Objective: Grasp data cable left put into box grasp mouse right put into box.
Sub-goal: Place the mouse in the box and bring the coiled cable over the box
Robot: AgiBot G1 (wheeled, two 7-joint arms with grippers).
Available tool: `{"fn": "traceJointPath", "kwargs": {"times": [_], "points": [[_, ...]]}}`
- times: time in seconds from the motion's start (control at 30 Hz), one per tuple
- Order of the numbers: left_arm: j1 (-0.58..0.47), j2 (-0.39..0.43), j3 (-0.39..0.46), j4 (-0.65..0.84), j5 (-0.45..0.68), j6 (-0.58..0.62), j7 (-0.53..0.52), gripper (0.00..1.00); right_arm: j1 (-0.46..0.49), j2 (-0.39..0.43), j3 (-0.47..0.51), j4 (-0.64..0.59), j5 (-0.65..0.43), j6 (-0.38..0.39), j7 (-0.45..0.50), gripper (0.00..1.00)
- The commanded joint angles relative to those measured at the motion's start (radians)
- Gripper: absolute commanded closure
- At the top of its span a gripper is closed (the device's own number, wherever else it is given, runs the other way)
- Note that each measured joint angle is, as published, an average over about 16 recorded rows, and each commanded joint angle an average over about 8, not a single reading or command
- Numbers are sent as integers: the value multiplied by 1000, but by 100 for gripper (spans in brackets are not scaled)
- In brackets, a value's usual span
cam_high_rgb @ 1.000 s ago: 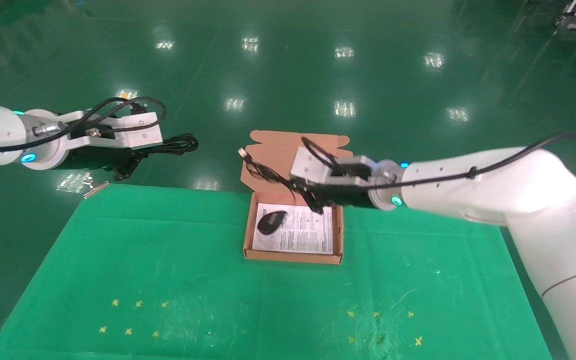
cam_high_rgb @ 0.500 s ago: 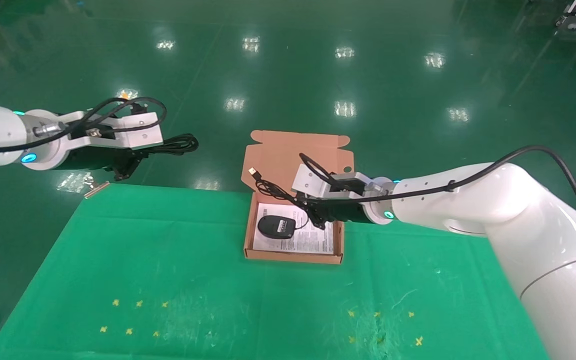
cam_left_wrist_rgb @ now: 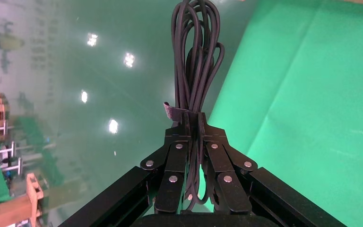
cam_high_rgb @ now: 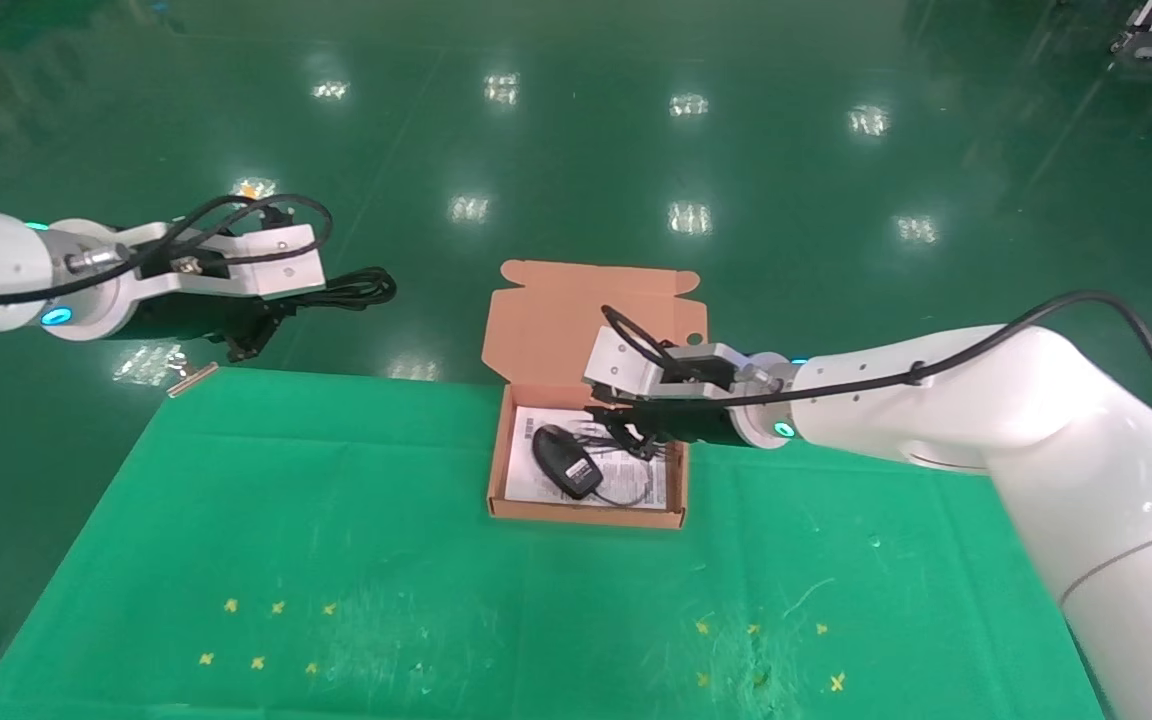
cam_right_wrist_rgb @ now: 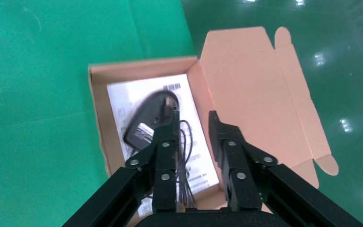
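Over the box [cam_high_rgb: 678, 478], right gripper [cam_right_wrist_rgb: 193, 126] fingers gape empty.

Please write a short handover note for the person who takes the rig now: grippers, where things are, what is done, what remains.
Right gripper: open, above the box, holding nothing.
Left gripper: shut on the cable, held off the table's far left edge, away from the box.
Mouse: lies in the box on the printed sheet, its cord beside it.
Done: mouse is in the box.
Left: bring the cable over and place it in the box; pull the right arm clear first.
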Motion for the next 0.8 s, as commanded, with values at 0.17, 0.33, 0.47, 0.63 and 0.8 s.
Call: {"fn": "traceJointPath", "kwargs": {"times": [0.17, 0.33, 0.47, 0.63, 0.8], "points": [[32, 42, 6, 22, -32, -48, 35, 100, -12, 76, 21, 96, 24, -15, 24, 0], [87, 112, 19, 78, -70, -158, 128, 100, -24, 175, 39, 203, 13, -24, 75, 0], [129, 187, 39, 151, -99, -255, 236, 100, -28, 247, 49, 279, -10, -34, 131, 0], [152, 295, 67, 283, -145, -351, 396, 100, -38, 329, 64, 381, -23, -60, 205, 0], [154, 371, 89, 414, -221, -431, 544, 100, -56, 402, 80, 494, -25, -92, 274, 0]]}}
